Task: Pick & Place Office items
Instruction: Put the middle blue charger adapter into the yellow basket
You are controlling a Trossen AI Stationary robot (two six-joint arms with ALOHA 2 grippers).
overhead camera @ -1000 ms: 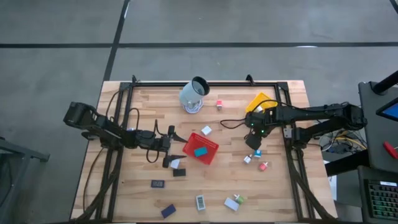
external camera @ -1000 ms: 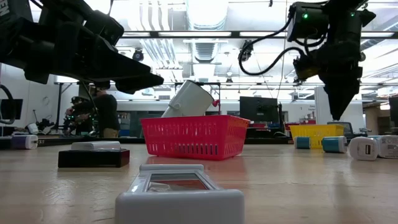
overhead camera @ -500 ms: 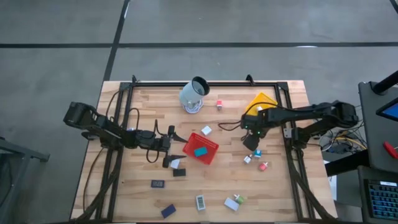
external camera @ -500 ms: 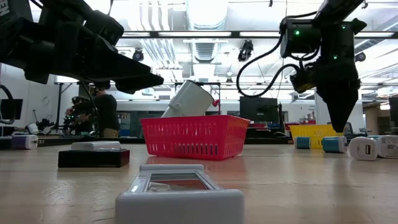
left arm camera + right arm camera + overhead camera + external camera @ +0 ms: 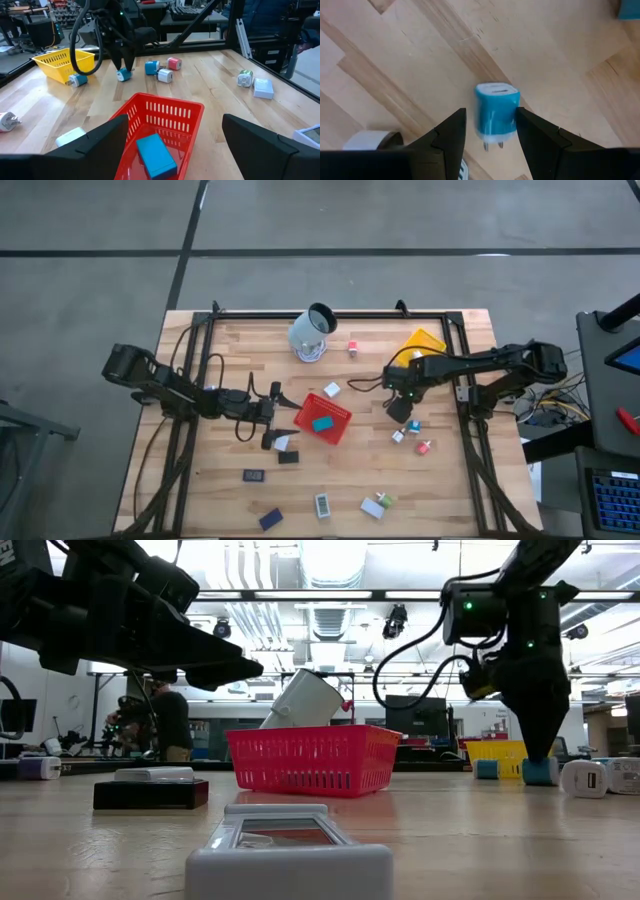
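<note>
From above, your right gripper (image 5: 400,413) sits low over the table just right of the red tray (image 5: 336,426), with small items scattered near it, and the blue charger cannot be made out under it here; your left gripper (image 5: 283,420) waits at the tray's left edge, and a teal block (image 5: 322,423) lies inside the tray. In the low view, your right gripper (image 5: 541,752) points straight down, its tips at a blue charger (image 5: 541,772) on the table, in front of the yellow tray (image 5: 505,756). From your left wrist, the fingers (image 5: 100,142) stand wide apart on either side of the red tray (image 5: 172,111), holding nothing, and the right gripper (image 5: 122,66) reaches down to the charger (image 5: 123,75) across the table. From your right wrist, the fingers (image 5: 447,137) are apart, flanking the charger (image 5: 496,110) closely; you cannot tell whether they touch it.
</note>
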